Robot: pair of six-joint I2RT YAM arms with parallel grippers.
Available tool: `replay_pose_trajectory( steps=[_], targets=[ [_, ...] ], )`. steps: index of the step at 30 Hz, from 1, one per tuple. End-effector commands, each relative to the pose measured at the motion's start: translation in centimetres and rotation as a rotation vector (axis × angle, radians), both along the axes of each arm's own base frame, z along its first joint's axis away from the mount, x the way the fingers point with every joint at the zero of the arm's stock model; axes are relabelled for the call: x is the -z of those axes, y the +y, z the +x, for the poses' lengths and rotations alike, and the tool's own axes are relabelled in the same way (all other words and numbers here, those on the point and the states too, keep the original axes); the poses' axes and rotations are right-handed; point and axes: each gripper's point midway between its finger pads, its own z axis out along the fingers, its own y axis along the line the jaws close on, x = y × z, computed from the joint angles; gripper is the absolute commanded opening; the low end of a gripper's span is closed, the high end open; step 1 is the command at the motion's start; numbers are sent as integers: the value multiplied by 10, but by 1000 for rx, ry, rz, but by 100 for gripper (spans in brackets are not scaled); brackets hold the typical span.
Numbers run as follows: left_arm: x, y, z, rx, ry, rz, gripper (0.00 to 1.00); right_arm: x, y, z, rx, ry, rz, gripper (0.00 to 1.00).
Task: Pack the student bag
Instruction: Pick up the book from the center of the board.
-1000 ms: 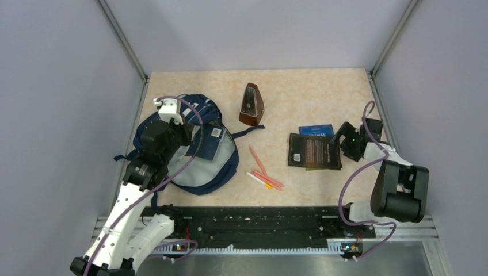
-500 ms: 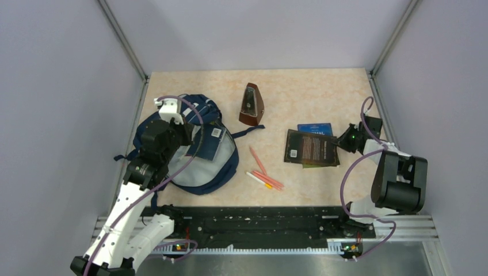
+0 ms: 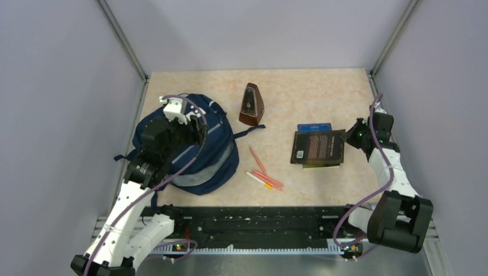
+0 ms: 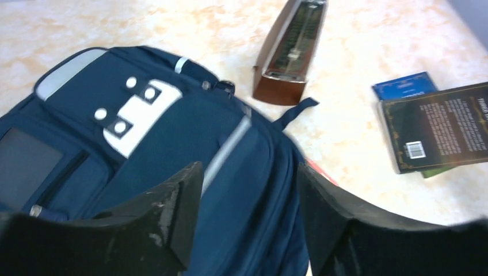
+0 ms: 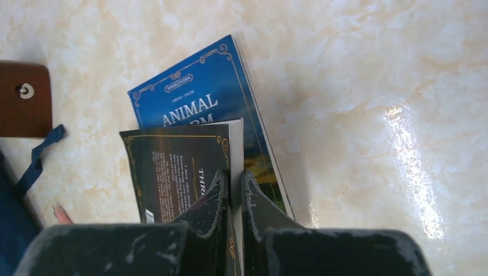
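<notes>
The student bag (image 3: 195, 158) lies at the left of the table, navy with light stripes, its front flap down over the opening. My left gripper (image 3: 197, 132) hovers just above the bag (image 4: 172, 126), jaws open with only fabric showing between the fingers (image 4: 248, 172). On the right, my right gripper (image 3: 352, 135) is shut on the page edge of a black book (image 3: 316, 148). The black book (image 5: 178, 167) is pinched between the fingers (image 5: 235, 175) and lies partly over a blue book (image 5: 201, 98).
A brown wooden metronome (image 3: 251, 104) stands behind the bag's dark strap. Several orange and white pencils (image 3: 262, 172) lie between bag and books. A green book edge (image 4: 426, 171) shows under the black book. Grey walls enclose the table; a black rail (image 3: 259, 221) runs along the near edge.
My left gripper opened and the bag's flap dropped shut over the grey lining. My right gripper closed on the black book's edge and drew it slightly right as the arm swung back.
</notes>
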Motion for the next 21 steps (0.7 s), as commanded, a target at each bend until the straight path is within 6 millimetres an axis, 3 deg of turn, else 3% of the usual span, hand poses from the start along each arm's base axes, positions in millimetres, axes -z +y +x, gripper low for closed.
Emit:
replay_pose_trajectory(
  steps=[1, 8, 11, 17, 21],
  targets=[
    [-45, -28, -2, 149, -131, -90, 70, -47, 10, 3, -60, -120, -41, 0],
    [-75, -68, -27, 361, -169, -226, 75, -121, 74, 1, -206, -266, 7, 0],
    [-71, -85, -32, 422, -168, -287, 75, -145, 110, 0, -327, -323, 51, 0],
    [-72, -134, -46, 690, -159, -407, 76, -177, 160, -3, -581, -411, 58, 0],
    [-71, -167, -55, 841, -124, -343, 76, -204, 191, -9, -711, -483, 68, 0]
  ],
)
